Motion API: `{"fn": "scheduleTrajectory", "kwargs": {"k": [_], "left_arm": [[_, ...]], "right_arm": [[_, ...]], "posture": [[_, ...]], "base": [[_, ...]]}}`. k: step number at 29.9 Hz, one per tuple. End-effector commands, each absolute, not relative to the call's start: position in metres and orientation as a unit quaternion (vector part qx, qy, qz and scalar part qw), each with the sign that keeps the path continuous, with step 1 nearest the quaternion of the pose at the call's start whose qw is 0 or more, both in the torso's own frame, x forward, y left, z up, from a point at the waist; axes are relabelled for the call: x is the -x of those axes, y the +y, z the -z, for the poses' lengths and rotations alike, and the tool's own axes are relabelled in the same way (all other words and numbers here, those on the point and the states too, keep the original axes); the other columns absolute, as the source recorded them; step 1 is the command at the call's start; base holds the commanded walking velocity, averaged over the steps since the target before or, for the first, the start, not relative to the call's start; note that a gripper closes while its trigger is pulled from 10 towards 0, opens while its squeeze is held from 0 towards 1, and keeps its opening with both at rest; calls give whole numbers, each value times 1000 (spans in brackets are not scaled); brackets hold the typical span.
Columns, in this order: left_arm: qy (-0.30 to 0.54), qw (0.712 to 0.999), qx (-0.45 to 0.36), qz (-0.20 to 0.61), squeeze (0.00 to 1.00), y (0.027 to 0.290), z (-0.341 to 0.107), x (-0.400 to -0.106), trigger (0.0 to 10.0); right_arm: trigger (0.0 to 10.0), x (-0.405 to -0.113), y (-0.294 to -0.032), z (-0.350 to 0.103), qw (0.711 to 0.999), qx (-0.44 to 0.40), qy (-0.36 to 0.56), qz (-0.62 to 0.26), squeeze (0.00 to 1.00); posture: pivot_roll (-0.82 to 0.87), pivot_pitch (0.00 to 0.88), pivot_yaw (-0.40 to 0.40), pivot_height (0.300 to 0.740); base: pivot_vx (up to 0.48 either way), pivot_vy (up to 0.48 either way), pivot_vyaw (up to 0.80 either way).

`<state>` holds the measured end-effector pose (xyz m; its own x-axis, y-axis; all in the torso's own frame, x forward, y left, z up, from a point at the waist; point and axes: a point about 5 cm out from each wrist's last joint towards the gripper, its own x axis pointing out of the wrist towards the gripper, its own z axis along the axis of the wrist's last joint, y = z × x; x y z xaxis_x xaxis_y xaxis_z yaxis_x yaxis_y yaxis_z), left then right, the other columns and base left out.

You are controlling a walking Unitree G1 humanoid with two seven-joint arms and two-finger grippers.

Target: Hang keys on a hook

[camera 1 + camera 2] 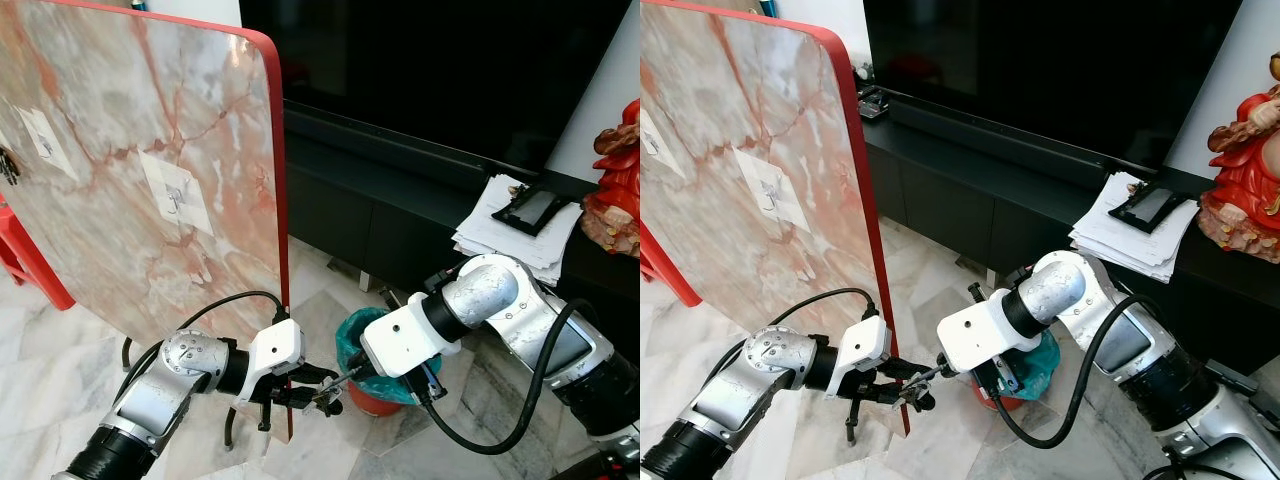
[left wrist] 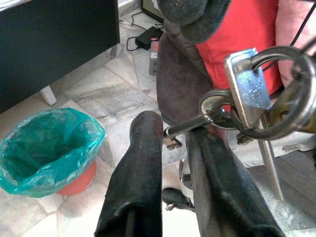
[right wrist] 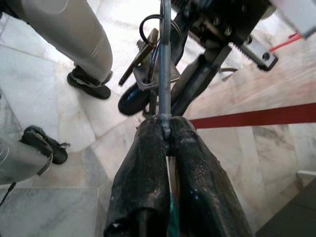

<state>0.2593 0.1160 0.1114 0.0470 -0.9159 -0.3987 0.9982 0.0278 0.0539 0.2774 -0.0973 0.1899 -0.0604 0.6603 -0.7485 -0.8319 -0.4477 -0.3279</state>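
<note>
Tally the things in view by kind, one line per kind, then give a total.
Robot tools: 2, left tool and right tool
Key bunches: 1
Wall hooks on the marble board: 2
Bins: 1
Paper stacks: 1
Figurines: 1
Total: 8

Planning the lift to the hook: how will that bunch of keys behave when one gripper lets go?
The keys hang on linked metal rings, so they would likely swing and dangle loosely. The right gripper pinches only a thin key shaft, so the bunch may pivot there. The left gripper is open around the keys; bare metal on black fingers could slip.
</note>
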Motion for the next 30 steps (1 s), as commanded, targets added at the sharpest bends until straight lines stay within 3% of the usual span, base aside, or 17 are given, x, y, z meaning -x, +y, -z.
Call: {"fn": "scheduleTrajectory", "kwargs": {"k": [1,9,30], "left_arm": [[121,709,-160,676,0,116,-113,-261,510],[119,711,-159,675,0,115,-112,-261,0],[115,714,-160,672,0,115,-112,-262,0]], "right_arm": [[0,-277,-94,-200,516,455,75,-722,0],[0,-277,-93,-200,516,454,74,-722,0],[0,-276,-93,-199,515,452,76,-724,0]], "posture": [[38,49,-26,740],[36,44,-27,740],[37,47,-24,740]], "base": [[0,0,0],[0,0,0],[0,0,0]]}}
